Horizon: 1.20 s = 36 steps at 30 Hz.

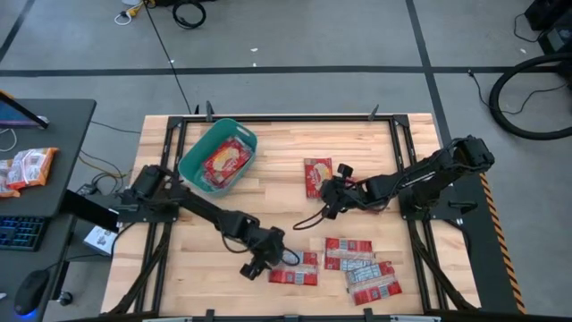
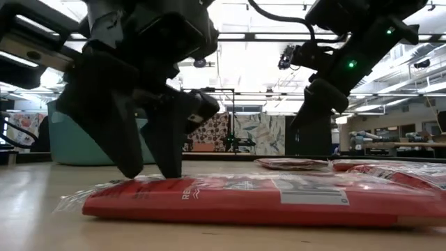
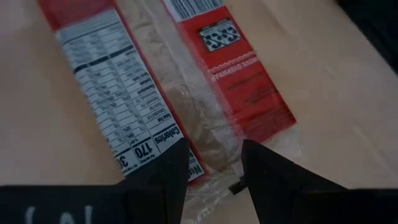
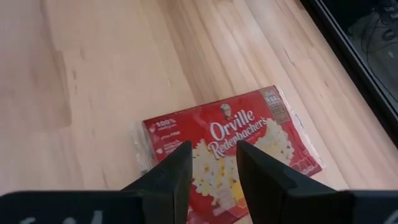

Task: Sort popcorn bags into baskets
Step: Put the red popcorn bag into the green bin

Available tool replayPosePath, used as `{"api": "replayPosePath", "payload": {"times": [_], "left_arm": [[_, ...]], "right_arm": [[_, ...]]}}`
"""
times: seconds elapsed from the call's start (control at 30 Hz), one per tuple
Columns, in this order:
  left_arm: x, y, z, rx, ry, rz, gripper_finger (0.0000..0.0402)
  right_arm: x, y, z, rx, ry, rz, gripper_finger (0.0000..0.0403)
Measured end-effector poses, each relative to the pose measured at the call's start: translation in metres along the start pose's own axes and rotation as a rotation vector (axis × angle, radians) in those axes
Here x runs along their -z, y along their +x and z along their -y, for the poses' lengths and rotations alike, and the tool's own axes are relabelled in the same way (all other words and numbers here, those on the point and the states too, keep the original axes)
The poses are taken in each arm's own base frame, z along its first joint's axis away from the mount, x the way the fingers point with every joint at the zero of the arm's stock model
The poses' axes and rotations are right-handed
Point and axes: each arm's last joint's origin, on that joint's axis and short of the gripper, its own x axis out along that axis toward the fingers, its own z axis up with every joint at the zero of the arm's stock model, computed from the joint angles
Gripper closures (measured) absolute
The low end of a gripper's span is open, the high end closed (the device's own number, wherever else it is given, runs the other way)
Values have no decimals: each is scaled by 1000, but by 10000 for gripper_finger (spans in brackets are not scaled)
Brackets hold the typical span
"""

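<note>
My left gripper (image 1: 259, 264) (image 3: 214, 149) is open, fingers pointing down onto one end of a red popcorn bag (image 1: 297, 270) (image 2: 279, 199) that lies flat, label side up, near the table's near edge. My right gripper (image 1: 331, 192) (image 4: 213, 149) is open over a second bag (image 1: 317, 175) (image 4: 230, 134), which lies picture side up at mid-table; whether it touches this bag I cannot tell. The teal basket (image 1: 190, 167) (image 2: 70, 139) stands at the far left with one bag (image 1: 228, 161) lying in it. My left gripper comes from above, pointing down, with its two spread fingertips (image 2: 132, 171) set on the bag's upper face at its left end (image 3: 214, 124). One tip is on the white label panel, the other beside the clear middle seam. The bag lies flat on the table.
Several more red bags (image 1: 350, 254) (image 1: 374, 284) lie in a cluster at the table's near right, close to the left gripper's bag. A desk on the left holds an orange-white packet (image 1: 27, 168) and a keyboard (image 1: 18, 233). Bare wood lies between basket and grippers.
</note>
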Motion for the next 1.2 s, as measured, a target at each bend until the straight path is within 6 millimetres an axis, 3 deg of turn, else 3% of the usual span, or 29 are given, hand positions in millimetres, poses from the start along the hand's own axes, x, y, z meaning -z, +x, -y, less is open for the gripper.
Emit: {"api": "replayPosePath", "payload": {"times": [0.2,0.57,0.63,0.8,1.0,1.2], "left_arm": [[6,-4,1,-175,-5,-107,247],[35,-43,-39,-445,-226,-393,247],[35,-55,-44,-451,-263,-428,247],[13,-84,-47,-482,-325,-302,247],[0,-78,-48,-573,-477,-138,244],[10,-59,-51,-601,-553,-184,203]], "right_arm": [[-1,-3,-4,-15,18,22,273],[1,-7,-10,-28,-13,23,273],[2,-7,-10,-27,-20,16,273],[2,-7,-10,-27,-21,17,273],[1,-7,-10,-31,-10,30,273],[-1,-7,-11,-35,-7,45,273]]}}
